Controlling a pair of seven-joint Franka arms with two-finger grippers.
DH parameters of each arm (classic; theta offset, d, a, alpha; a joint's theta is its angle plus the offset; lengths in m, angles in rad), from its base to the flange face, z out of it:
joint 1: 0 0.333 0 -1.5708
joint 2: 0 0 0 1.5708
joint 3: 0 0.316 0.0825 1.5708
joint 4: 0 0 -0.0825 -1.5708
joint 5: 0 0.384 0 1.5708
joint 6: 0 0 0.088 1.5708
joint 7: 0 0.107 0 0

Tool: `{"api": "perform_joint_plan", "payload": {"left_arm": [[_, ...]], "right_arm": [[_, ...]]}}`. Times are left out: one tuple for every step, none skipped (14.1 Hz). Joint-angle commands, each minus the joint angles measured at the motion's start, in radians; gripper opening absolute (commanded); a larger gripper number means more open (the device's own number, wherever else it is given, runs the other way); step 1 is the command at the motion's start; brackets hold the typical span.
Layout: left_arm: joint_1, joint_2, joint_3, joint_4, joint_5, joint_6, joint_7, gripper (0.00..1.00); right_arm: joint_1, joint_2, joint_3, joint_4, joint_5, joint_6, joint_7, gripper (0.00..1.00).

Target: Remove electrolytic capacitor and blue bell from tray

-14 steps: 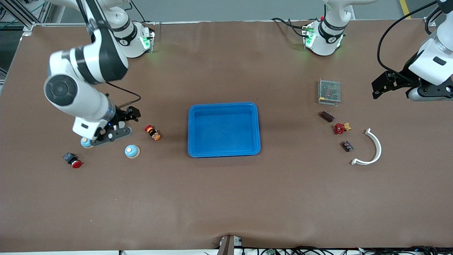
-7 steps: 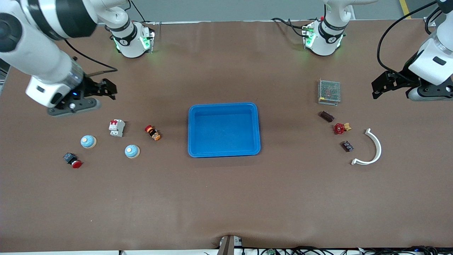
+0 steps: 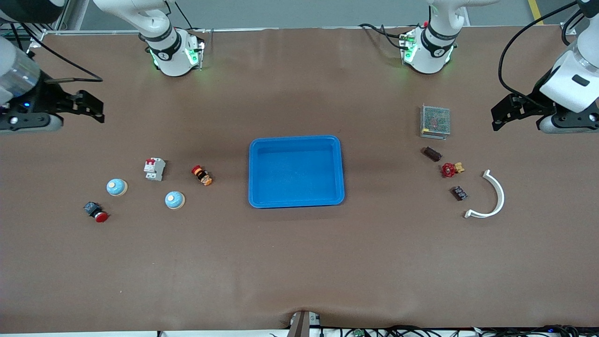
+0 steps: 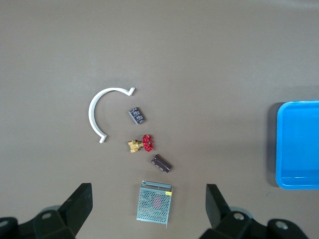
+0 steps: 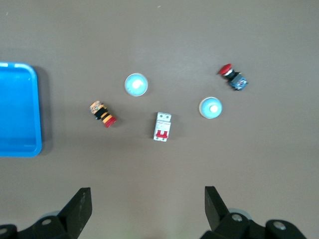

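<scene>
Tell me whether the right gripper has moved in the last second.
Yes. The right gripper has pulled away from the breaker, up toward its end of the table; jaws open and empty.

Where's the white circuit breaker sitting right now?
The white circuit breaker stands on the table toward the right arm's end, between the two blue bells and slightly farther from the front camera than both.

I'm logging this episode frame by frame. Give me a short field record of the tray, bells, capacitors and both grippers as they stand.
tray: blue plastic tray at table centre, nothing in it
bells: two pale blue dome bells on the table, toward the right arm's end
capacitors: two dark brown capacitors toward the left arm's end
left gripper: open, holding nothing
right gripper: open, holding nothing
</scene>
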Motion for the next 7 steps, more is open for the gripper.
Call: {"api": "perform_joint_plan", "payload": {"left_arm": [[0.001, -0.020, -0.001, -0.010, -0.010, -0.005, 0.025, 1.00], [0.001, -0.022, -0.001, -0.012, -0.014, -0.006, 0.022, 1.00], [0.001, -0.020, -0.002, -0.014, -0.016, -0.006, 0.022, 1.00], [0.001, -0.022, -0.002, -0.015, -0.016, -0.008, 0.020, 1.00], [0.001, -0.023, -0.004, -0.015, -0.017, -0.017, 0.022, 1.00], [0.001, -0.025, -0.004, -0.012, -0.017, -0.024, 0.025, 1.00], [0.001, -0.032, -0.004, -0.015, -0.017, -0.031, 0.023, 1.00]], "right_arm": [[-0.046, 0.005, 0.015, 0.041, -0.012, -0.001, 0.001, 1.00], [-0.060, 0.014, 0.015, 0.063, -0.012, 0.005, 0.001, 1.00], [-0.072, 0.033, 0.015, 0.087, -0.010, 0.011, 0.001, 1.00], [-0.087, 0.054, 0.015, 0.113, -0.009, 0.016, 0.001, 1.00], [-0.095, 0.071, 0.015, 0.136, -0.001, 0.019, 0.001, 1.00], [-0.100, 0.085, 0.015, 0.158, 0.002, 0.019, 0.003, 1.00], [-0.100, 0.097, 0.015, 0.179, 0.002, 0.019, 0.006, 1.00]]}}
